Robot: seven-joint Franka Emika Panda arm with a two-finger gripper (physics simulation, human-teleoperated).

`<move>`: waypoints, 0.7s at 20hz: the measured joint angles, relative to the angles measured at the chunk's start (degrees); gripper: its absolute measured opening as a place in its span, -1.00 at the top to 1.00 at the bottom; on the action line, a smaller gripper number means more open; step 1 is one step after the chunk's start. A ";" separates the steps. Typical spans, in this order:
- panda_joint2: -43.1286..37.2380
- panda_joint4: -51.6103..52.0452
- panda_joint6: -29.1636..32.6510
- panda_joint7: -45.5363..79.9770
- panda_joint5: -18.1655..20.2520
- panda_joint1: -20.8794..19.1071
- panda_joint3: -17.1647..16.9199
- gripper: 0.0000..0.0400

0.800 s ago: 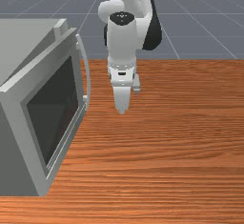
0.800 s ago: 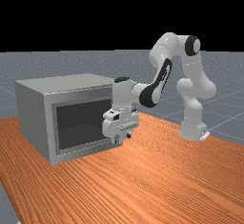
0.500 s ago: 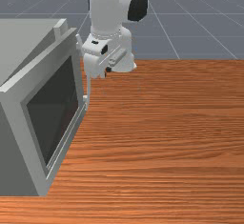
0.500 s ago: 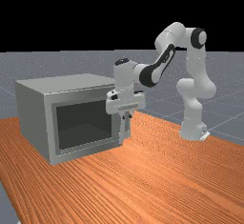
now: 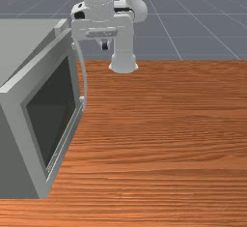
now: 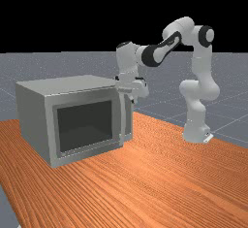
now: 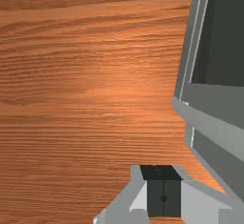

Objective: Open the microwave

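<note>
Nearest in the front view, the microwave (image 5: 17, 139) stands along the table's (image 5: 159, 148) left side there, its closest lower corner well in from the near edge. Its door (image 5: 54, 110) runs back from that corner and stands slightly ajar, the free edge a little off the body toward the table's far edge. On that free edge is the curved handle (image 5: 84, 78), upright and with no fingers around it. Farther back and higher, the gripper (image 5: 104, 47) hangs by the handle's upper end, over the table's far edge as the front view shows it; its two fingers are together with nothing between them, and whether its housing touches the handle I cannot tell. Farthest is the arm's base (image 6: 196, 132), by the table's far side. I judge the step in hand to be getting into place at the door's free edge, with the opening barely begun. The next move calls for lowering the fingertips behind that edge or the handle, then drawing it outward; coming in from the outer side could push it shut. Against half a second ago, the gripper is higher, turned, and farther back, while the door and handle have shifted slightly toward the body, so the gap looks narrower.
</note>
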 joint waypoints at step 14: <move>-15.49 3.44 -5.19 1.96 -2.71 -5.56 -8.16 1.00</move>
